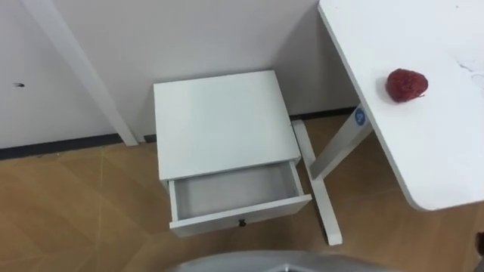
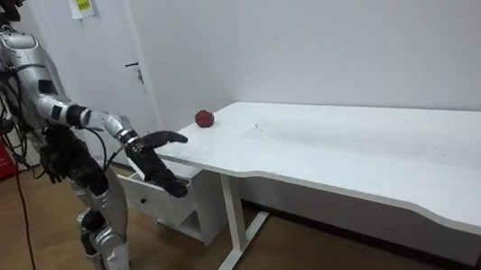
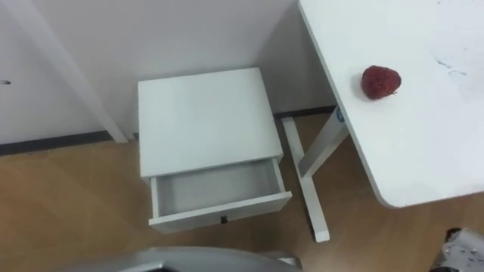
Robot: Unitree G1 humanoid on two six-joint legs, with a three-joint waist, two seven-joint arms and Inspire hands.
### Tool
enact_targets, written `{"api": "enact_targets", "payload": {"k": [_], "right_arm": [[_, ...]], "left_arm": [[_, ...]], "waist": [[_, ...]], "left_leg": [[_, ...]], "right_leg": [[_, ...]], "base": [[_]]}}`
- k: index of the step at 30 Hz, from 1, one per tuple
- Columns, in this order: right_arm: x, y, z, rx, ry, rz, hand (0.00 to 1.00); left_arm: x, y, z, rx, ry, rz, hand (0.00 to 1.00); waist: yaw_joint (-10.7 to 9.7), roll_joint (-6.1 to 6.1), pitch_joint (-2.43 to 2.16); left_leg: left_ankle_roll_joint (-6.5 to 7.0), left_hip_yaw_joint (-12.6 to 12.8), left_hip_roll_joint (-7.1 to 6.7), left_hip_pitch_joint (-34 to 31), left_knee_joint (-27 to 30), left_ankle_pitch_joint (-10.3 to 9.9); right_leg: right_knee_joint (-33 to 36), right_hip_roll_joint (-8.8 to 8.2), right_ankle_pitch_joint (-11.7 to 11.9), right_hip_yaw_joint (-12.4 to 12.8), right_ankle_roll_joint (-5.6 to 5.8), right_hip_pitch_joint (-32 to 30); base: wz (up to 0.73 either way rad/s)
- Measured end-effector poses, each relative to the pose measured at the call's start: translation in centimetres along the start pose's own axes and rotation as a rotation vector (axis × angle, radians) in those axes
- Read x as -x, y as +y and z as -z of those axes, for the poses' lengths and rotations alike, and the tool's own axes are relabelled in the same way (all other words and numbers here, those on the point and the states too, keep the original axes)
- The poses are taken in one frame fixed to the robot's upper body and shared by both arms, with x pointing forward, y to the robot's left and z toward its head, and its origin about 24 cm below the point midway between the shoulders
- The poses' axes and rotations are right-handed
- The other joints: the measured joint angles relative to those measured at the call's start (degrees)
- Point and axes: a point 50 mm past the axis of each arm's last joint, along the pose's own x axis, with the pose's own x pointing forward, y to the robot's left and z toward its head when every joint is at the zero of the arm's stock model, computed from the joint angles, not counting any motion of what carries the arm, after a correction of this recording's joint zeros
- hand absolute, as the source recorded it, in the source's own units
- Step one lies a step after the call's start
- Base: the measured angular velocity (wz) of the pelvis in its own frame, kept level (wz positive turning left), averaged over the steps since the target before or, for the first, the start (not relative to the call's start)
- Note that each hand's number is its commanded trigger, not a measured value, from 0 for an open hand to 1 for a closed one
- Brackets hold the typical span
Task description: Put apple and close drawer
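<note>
White wall (image 1: 227, 30) backs a small white nightstand (image 1: 219, 121) on the wooden floor (image 1: 76, 204); its drawer (image 1: 234, 190) is pulled out and nothing lies in it; a dark knob (image 1: 242, 222) sits at the middle of the front panel. To the robot's right stands a white table (image 1: 446, 159), and the apple (image 1: 407, 84) rests on its top, well apart from the drawer and free of both hands. In the room view the robot stands before the nightstand with both arms stretched toward the table's end; the right hand (image 2: 161, 141) hovers near that end with fingers spread and nothing in them; the left hand (image 2: 162, 178) hangs lower, in front of the nightstand, and I cannot tell whether it is open or closed. The pick-up is not yet begun. A glancing touch would probably roll the round apple off the table; a high release could bounce it off the drawer's front; an off-centre push might jam the drawer or shift the light nightstand.
</note>
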Motion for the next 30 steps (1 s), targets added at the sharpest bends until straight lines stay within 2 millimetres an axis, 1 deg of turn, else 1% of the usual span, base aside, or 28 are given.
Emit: {"api": "enact_targets", "payload": {"k": [1, 2, 4, 5, 7, 8, 9, 10, 11, 13, 15, 17, 19, 21, 24, 25, 26, 27, 28, 30], "right_arm": [[0.6, 1.3, -0.4, -0.012, -0.022, -0.031, 0.00], [1.0, 2.0, -0.7, -0.003, -0.042, -0.053, 0.00], [2.8, 4.5, -1.7, 0.049, -0.155, -0.150, 0.00], [3.1, 4.9, -1.9, 0.077, -0.193, -0.169, 0.00], [4.1, 6.3, -2.4, 0.188, -0.329, -0.217, 0.00], [4.2, 6.6, -2.4, 0.219, -0.355, -0.229, 0.00], [4.7, 7.2, -2.3, 0.270, -0.399, -0.258, 0.00], [5.4, 7.7, -2.1, 0.310, -0.437, -0.296, 0.00], [5.7, 8.0, -2.0, 0.337, -0.460, -0.318, 0.00], [6.8, 9.0, -1.4, 0.455, -0.551, -0.405, 0.00], [7.5, 9.7, -0.8, 0.526, -0.594, -0.473, 0.00], [8.1, 10.1, 0.2, 0.593, -0.602, -0.538, 0.00], [8.7, 10.3, 2.1, 0.728, -0.610, -0.627, 0.00], [8.8, 10.3, 2.9, 0.788, -0.584, -0.681, 0.00], [9.0, 10.3, 4.0, 0.872, -0.552, -0.754, 0.00], [9.1, 10.3, 4.3, 0.896, -0.543, -0.783, 0.00], [9.2, 10.3, 4.5, 0.909, -0.542, -0.797, 0.00], [9.3, 10.3, 4.8, 0.930, -0.530, -0.827, 0.00], [9.5, 10.3, 5.4, 0.968, -0.515, -0.859, 0.00], [9.7, 10.4, 5.9, 1.016, -0.494, -0.912, 0.00]], "left_arm": [[0.0, 0.0, -0.1, 0.002, -0.004, 0.001, 0.00], [0.0, -0.1, -0.1, 0.002, -0.005, 0.002, 0.00], [0.0, -0.1, -0.3, -0.002, -0.014, 0.000, 0.00], [0.0, -0.1, -0.3, -0.003, -0.016, 0.000, 0.00], [0.0, -0.4, -0.3, -0.031, -0.020, 0.003, 0.00], [0.1, -0.5, -0.3, -0.036, -0.020, 0.005, 0.00], [0.1, -0.7, -0.2, -0.050, -0.018, 0.010, 0.00], [0.1, -0.9, -0.2, -0.064, -0.018, 0.019, 0.00], [0.1, -1.0, -0.3, -0.069, -0.020, 0.022, 0.00], [0.1, -1.3, -0.5, -0.091, -0.030, 0.036, 0.00], [0.2, -1.6, -0.6, -0.116, -0.039, 0.052, 0.00], [0.2, -1.8, -0.7, -0.134, -0.048, 0.059, 0.00], [0.2, -1.9, -0.9, -0.135, -0.051, 0.072, 0.00], [0.2, -2.2, -1.3, -0.139, -0.057, 0.080, 0.00], [0.2, -2.2, -1.4, -0.146, -0.056, 0.086, 0.00], [0.2, -2.2, -1.3, -0.151, -0.052, 0.089, 0.00], [0.2, -2.2, -1.3, -0.152, -0.050, 0.092, 0.00], [0.2, -2.2, -1.2, -0.153, -0.047, 0.094, 0.00], [0.2, -2.2, -1.0, -0.161, -0.043, 0.096, 0.00], [0.3, -2.4, -0.8, -0.178, -0.036, 0.103, 0.00]], "waist": [[0.0, -0.05, 0.01], [-0.1, -0.01, 0.02], [0.0, 0.50, 0.11], [0.1, 0.39, 0.09], [0.4, 0.85, 0.12], [0.5, 0.67, 0.17], [0.6, 0.62, 0.20], [0.7, 1.00, 0.18], [0.7, 1.09, 0.16], [0.9, 1.33, 0.22], [1.5, 1.37, 0.34], [1.8, 1.43, 0.33], [2.3, 1.20, 0.29], [3.1, 0.89, 0.32], [4.0, 0.48, 0.20], [4.5, 0.07, 0.35], [4.7, 0.14, 0.32], [5.0, -0.28, 0.57], [5.0, -0.57, 0.67], [4.9, -0.75, 0.61]], "left_leg": [[0.00, -0.3, -0.01, -0.1, -0.1, 0.0], [0.00, -0.4, -0.02, -0.2, -0.2, 0.0], [0.00, -0.5, -0.04, -0.4, -0.3, 0.0], [0.00, -0.5, -0.04, -0.5, -0.4, 0.0], [0.00, -0.5, -0.10, -0.7, -0.7, 0.0], [0.00, -0.5, -0.10, -0.7, -0.8, 0.0], [0.00, -0.5, -0.12, -0.8, -0.8, 0.0], [0.00, -0.5, -0.12, -0.9, -0.8, 0.0], [-0.01, -0.5, -0.12, -0.8, -0.8, 0.0], [-0.11, -0.2, -0.09, -0.8, -0.8, 0.1], [-0.13, 0.0, -0.06, -0.8, -1.0, 0.1], [-0.18, 0.2, -0.02, -0.9, -1.1, 0.1], [-0.26, 0.2, 0.02, -0.7, -1.1, 0.2], [-0.26, 0.2, 0.02, -0.7, -1.1, 0.2], [-0.25, 0.0, 0.00, -0.7, -1.1, 0.2], [-0.25, 0.0, 0.00, -0.7, -1.1, 0.2], [-0.25, 0.0, 0.01, -0.7, -1.1, 0.2], [-0.25, 0.0, 0.01, -0.8, -1.0, 0.2], [-0.25, -0.2, 0.02, -0.9, -1.0, 0.2], [-0.24, -0.6, -0.02, -0.9, -0.9, 0.2]], "right_leg": [[0.0, -0.01, 0.0, -0.2, 0.00, -0.1], [0.0, -0.02, 0.0, -0.4, 0.00, -0.2], [0.0, -0.09, 0.0, -1.2, 0.00, -0.6], [0.0, -0.09, 0.0, -1.2, 0.00, -0.8], [0.0, -0.08, 0.0, -0.6, 0.00, -0.9], [0.0, -0.07, 0.0, -0.5, 0.00, -0.9], [0.0, -0.08, 0.0, -0.5, 0.00, -1.1], [0.0, -0.07, 0.0, -0.5, 0.00, -1.3], [0.0, -0.08, 0.0, -0.6, 0.00, -1.6], [0.0, -0.06, 0.0, -0.6, 0.00, -1.9], [0.0, -0.05, 0.0, -0.6, 0.00, -1.9], [0.0, -0.04, 0.0, -0.6, 0.00, -2.0], [0.0, 0.01, 0.0, -0.6, 0.00, -1.9], [0.0, -0.01, 0.0, -0.6, 0.00, -1.9], [0.0, -0.05, 0.0, -0.6, 0.00, -1.8], [0.0, -0.05, 0.0, -0.7, 0.00, -1.8], [0.0, -0.05, 0.0, -0.7, 0.00, -1.8], [0.0, -0.06, 0.0, -0.9, 0.00, -1.8], [0.0, -0.07, 0.0, -1.1, 0.00, -1.8], [0.0, -0.15, 0.0, -1.7, -0.01, -1.8]], "base": [[0.04], [0.04], [0.02], [0.00], [0.00], [-0.03], [-0.04], [-0.04], [-0.04], [-0.05], [-0.08], [-0.03], [0.00], [0.00], [0.02], [0.00], [0.00], [0.00], [0.05], [0.11]]}}
